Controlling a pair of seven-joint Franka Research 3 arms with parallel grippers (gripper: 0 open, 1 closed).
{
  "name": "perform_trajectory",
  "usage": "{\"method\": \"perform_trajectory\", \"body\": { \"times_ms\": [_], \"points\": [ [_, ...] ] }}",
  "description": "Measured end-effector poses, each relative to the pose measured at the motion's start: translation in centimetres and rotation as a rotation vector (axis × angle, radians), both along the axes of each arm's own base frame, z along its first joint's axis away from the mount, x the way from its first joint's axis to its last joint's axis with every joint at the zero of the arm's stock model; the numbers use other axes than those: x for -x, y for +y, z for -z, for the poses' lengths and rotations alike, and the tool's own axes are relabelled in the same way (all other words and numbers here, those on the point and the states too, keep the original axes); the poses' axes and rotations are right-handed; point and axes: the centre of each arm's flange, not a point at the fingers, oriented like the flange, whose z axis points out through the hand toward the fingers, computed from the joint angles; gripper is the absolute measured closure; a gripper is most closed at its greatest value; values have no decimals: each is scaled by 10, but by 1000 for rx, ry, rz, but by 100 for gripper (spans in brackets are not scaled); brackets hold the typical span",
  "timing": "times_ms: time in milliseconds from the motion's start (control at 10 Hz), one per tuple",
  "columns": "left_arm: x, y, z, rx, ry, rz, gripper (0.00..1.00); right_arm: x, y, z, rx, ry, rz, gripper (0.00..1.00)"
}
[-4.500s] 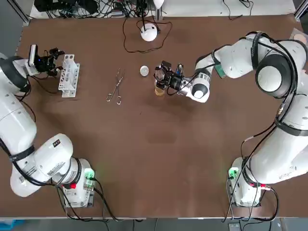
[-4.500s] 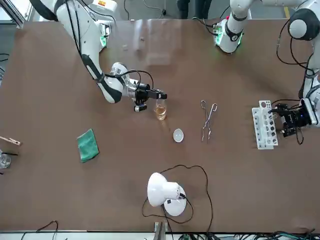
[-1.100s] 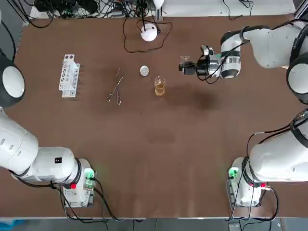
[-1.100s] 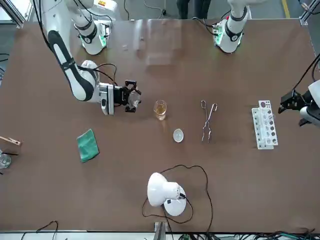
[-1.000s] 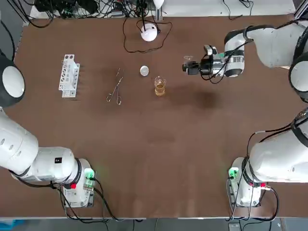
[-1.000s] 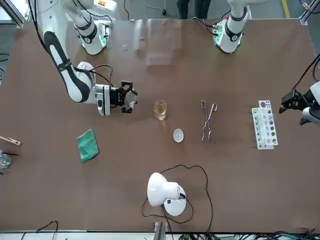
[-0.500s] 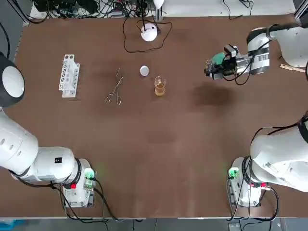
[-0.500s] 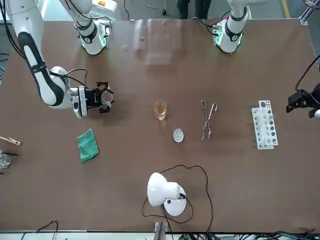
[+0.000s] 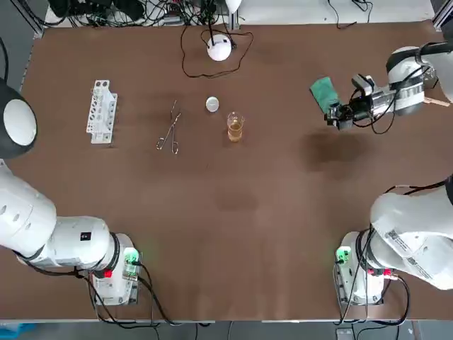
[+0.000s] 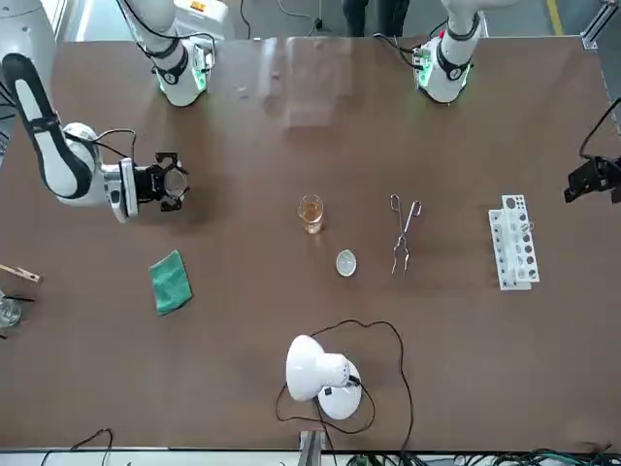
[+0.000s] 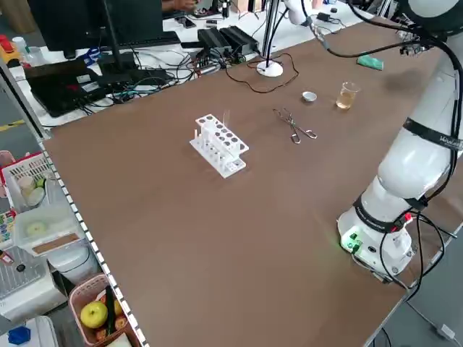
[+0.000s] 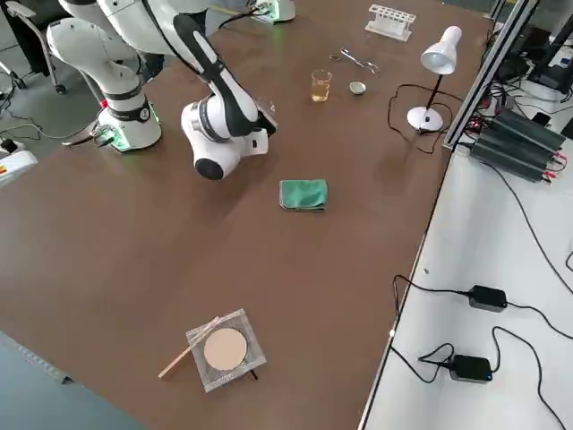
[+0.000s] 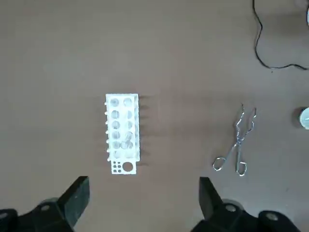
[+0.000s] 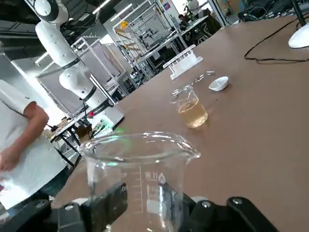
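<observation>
- Evidently the right gripper [image 9: 338,117] has its two fingers closed against the wall of a clear glass beaker [image 14: 140,179]. The vessel stands upright between them and looks empty.
- Both hang over the right side of the table [image 9: 233,212], raised off its surface to judge by the shadow below. They are just beside a green cloth [image 9: 324,93] and well apart from the small glass of amber liquid [image 9: 235,127] near the middle.
- Glass of this kind is likely light while empty, rigid and smooth enough to slip. It would probably crack under a hard squeeze or a knock.
- Probably the best purchase is the straight wall below the flared lip, with pads on opposite sides, and never the thin rim or spout.
- Meanwhile the left gripper [image 13: 142,186] hovers high over the test-tube rack [image 13: 122,133], its fingers spread wide with nothing between them. Metal tongs [image 13: 236,145] lie on the table beside the rack.
</observation>
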Motion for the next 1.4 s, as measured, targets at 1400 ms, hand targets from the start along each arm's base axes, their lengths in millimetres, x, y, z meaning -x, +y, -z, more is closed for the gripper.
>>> {"method": "perform_trajectory", "body": {
  "times_ms": [1400],
  "points": [
    [10, -2, -19, 1, -28, -95, 0, 6, -80, 82, -87, -359, -74, 62]
  ]
}}
